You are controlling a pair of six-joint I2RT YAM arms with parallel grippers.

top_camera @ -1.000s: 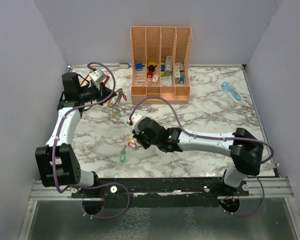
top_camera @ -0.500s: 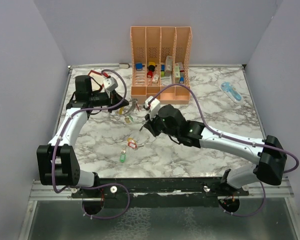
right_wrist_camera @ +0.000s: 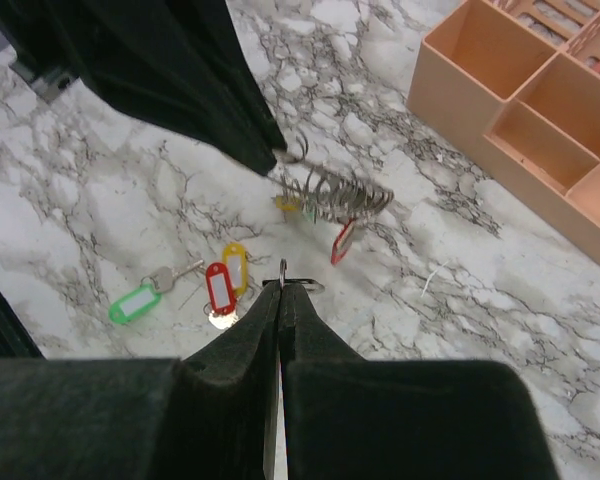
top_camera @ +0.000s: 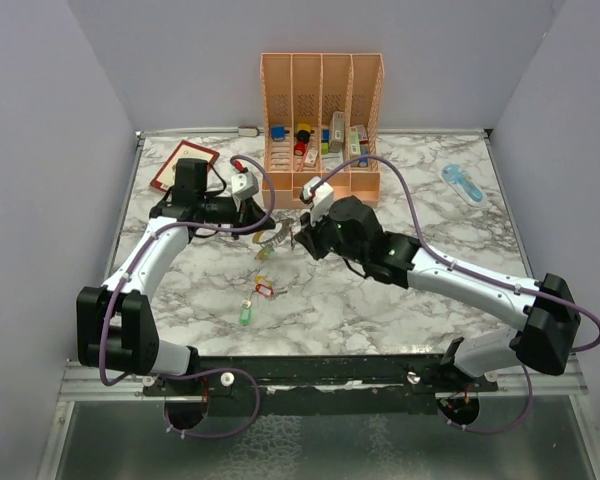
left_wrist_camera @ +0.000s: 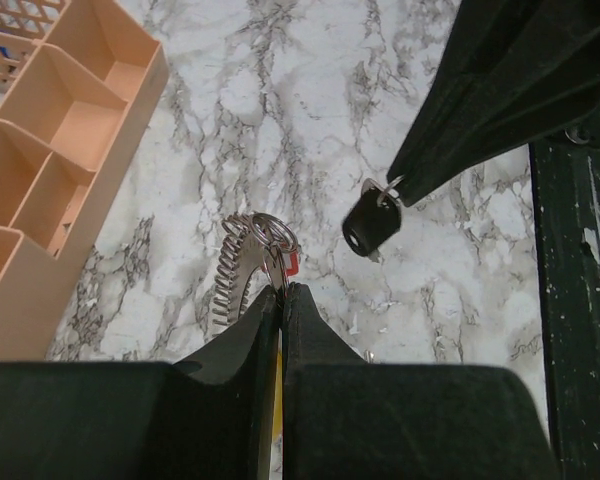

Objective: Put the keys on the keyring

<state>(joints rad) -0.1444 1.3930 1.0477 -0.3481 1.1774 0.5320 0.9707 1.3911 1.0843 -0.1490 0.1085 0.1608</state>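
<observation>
Your left pincer (left_wrist_camera: 281,290) is clenching the keyring (left_wrist_camera: 270,232) just in front of the rack (left_wrist_camera: 80,120); your right pincer (right_wrist_camera: 281,291) is gripping a black-headed key (left_wrist_camera: 370,226) close beside it, not yet threaded; a red tag (right_wrist_camera: 343,241) is already dangling from the ring; three tagged keys (right_wrist_camera: 217,288) are lying loose on the table (right_wrist_camera: 110,200), so most work is remaining.

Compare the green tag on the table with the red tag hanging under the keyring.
The green tag lies flat on the table with its key, untouched; the red tag dangles from the keyring, pinched in the left gripper's shut jaws. Both are small oblong plastic tags.
</observation>
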